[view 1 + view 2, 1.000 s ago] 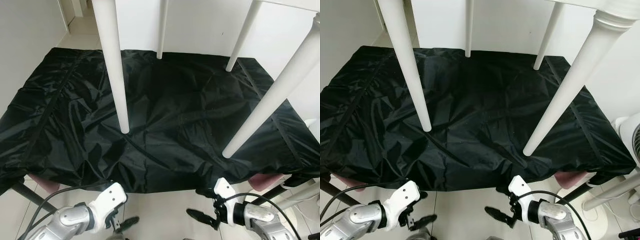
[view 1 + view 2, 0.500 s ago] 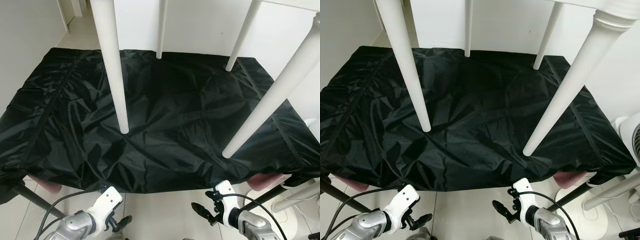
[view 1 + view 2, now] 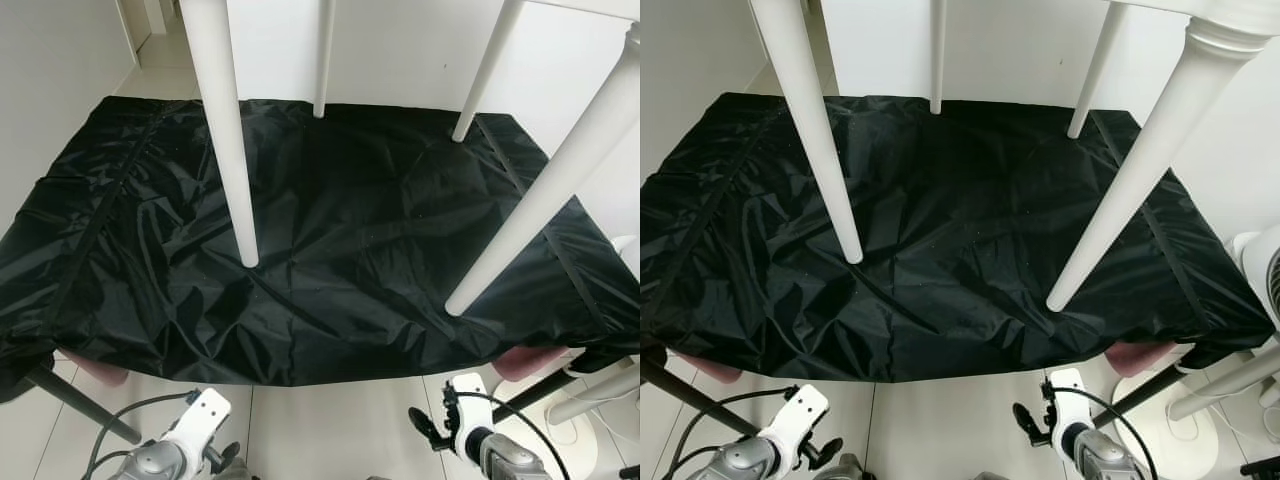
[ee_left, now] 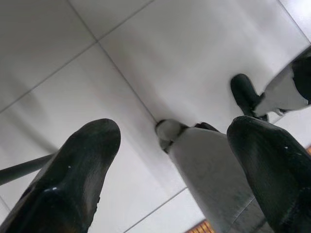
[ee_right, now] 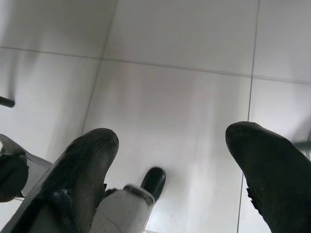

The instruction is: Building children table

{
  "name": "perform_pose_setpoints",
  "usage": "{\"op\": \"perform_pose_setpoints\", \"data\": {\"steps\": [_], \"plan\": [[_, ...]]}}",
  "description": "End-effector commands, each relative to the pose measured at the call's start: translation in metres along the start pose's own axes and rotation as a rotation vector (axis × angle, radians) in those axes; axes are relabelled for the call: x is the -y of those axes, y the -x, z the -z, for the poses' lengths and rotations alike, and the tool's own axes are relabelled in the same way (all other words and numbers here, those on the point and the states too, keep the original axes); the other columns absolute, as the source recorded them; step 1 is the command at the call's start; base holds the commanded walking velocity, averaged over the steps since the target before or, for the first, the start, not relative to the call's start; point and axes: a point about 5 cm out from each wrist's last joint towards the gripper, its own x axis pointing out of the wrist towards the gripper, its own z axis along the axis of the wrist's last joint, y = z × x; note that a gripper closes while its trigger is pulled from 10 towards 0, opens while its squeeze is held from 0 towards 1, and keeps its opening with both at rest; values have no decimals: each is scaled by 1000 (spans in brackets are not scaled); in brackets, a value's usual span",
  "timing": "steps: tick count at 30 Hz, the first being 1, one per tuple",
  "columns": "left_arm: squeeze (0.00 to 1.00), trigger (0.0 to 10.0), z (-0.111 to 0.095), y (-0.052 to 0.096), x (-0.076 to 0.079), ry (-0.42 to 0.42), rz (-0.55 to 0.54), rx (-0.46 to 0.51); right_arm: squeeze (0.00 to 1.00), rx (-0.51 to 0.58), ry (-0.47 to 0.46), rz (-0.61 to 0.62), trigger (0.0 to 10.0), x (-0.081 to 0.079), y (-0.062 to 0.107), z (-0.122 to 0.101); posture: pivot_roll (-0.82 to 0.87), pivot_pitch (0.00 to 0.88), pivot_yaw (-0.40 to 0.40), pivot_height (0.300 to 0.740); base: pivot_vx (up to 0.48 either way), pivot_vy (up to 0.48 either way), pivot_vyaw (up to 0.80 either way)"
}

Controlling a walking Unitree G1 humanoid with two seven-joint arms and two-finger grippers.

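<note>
The white children's table [image 3: 228, 130] stands high with its legs over the black-covered surface [image 3: 330, 240], while the left gripper [image 4: 165, 170] and right gripper [image 5: 170, 165] hang low, fingers spread and empty, so I'd raise both evenly toward the legs.

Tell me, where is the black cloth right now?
In the eye views the black cloth lies spread ahead of the robot, under four white legs, beyond both hands.

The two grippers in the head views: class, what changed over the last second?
Both the left gripper and right gripper dropped lower and back toward the robot, fingers open, holding nothing. The white table legs and crumpled black sheet stayed put.
</note>
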Motion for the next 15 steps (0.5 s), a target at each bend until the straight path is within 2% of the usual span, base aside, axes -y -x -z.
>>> {"op": "perform_pose_setpoints", "data": {"steps": [1, 3, 6, 8, 9, 11, 15], "plan": [[0, 10000, 6, -1, -7, 3, -174, -23, 0, -39, -15, 54, 10000, 2, 0, 7, -20, 73, -6, 740, 0, 0, 0], [0, 10000, 11, -3, -7, 28, -231, -45, 0, -72, -68, 122, 10000, 4, -1, 12, -20, 73, -6, 740, 0, 0, 0], [0, 10000, 13, -4, -10, 54, -286, -60, 0, -89, -115, 149, 10000, 3, -2, 14, -16, 68, -5, 740, 0, 0, 0], [0, 10000, 12, -8, -9, 68, -329, -78, 0, -120, -110, 149, 10000, -3, -4, 18, -10, 64, -5, 740, 0, 0, 0], [0, 10000, 10, -9, -10, 108, -352, -79, 0, -130, -89, 146, 10000, -6, -5, 20, -10, 64, -5, 740, 0, 0, 0], [0, 10000, 9, -10, -12, 135, -377, -85, 0, -137, -75, 144, 10000, -9, -6, 21, -10, 64, -5, 740, 0, 0, 0], [0, 10000, 2, -14, -11, 173, -377, -75, 0, -144, -64, 135, 10000, -17, -9, 21, 4, 61, -13, 740, 0, 0, 0]]}}
